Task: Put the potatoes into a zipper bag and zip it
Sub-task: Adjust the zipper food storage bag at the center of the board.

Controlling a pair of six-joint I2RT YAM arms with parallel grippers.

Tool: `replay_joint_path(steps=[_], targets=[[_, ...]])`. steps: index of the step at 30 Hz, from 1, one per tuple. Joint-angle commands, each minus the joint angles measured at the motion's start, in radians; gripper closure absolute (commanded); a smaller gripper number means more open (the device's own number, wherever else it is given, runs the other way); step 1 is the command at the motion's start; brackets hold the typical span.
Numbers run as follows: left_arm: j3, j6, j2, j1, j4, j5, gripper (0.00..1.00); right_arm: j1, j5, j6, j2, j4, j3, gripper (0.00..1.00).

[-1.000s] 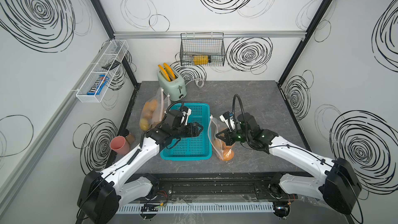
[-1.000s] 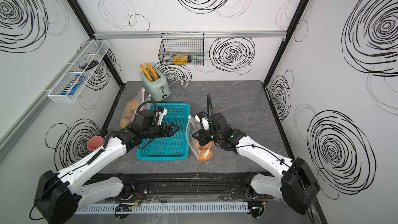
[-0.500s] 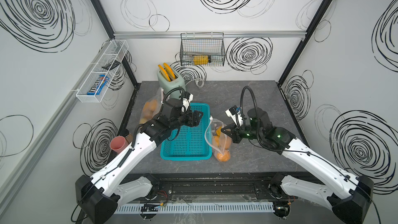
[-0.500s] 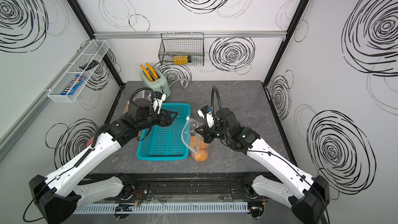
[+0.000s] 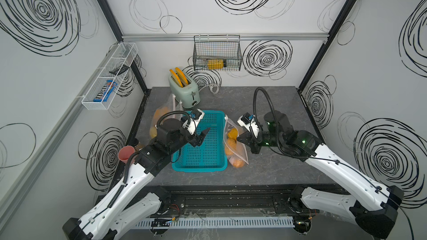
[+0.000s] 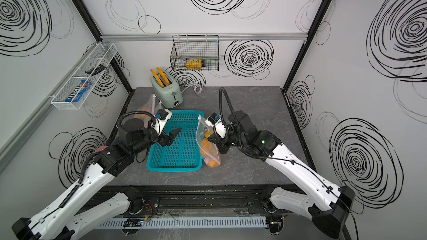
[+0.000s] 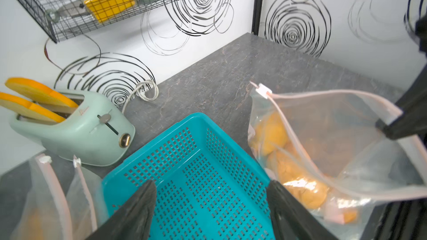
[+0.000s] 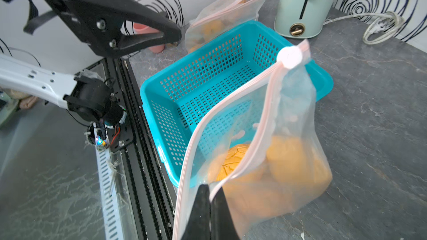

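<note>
The right gripper (image 8: pixel 209 190) was clamped on one lip of the zipper bag (image 8: pixel 291 111), whose mouth gaped open beside it. The potatoes (image 8: pixel 233 162) lay inside at the bottom, resting on the counter (image 8: pixel 369 123) just beside the teal basket (image 8: pixel 147 88). They looked heavy and firm, the film thin, slack and slippery. The stiffer zip strip seemed the best hold, with the white slider (image 8: pixel 289 57) for closing. Beyond, the left gripper (image 5: pixel 204 135) hung open and empty above the basket.

The one legible text is "m&m's" on the blue candy packet (image 5: pixel 103 93) in the white wire wall shelf (image 5: pixel 96 107).
</note>
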Motion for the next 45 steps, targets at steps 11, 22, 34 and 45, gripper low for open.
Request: replay_joint_path(steps=[11, 22, 34, 45], targets=[[0.008, 0.494, 0.059, -0.133, -0.019, 0.120, 0.20, 0.024, 0.211, -0.324, -0.204, -0.072, -0.138, 1.00], [0.006, 0.551, 0.054, -0.160, -0.003, 0.248, 0.20, 0.024, 0.148, -0.467, -0.272, -0.031, -0.131, 1.00], [-0.044, 0.679, 0.036, -0.232, 0.001, 0.302, 0.33, 0.078, 0.097, -0.650, -0.346, -0.069, -0.157, 1.00], [-0.096, 0.716, 0.028, -0.292, 0.016, 0.348, 0.47, 0.090, 0.077, -0.668, -0.363, -0.075, -0.177, 1.00]])
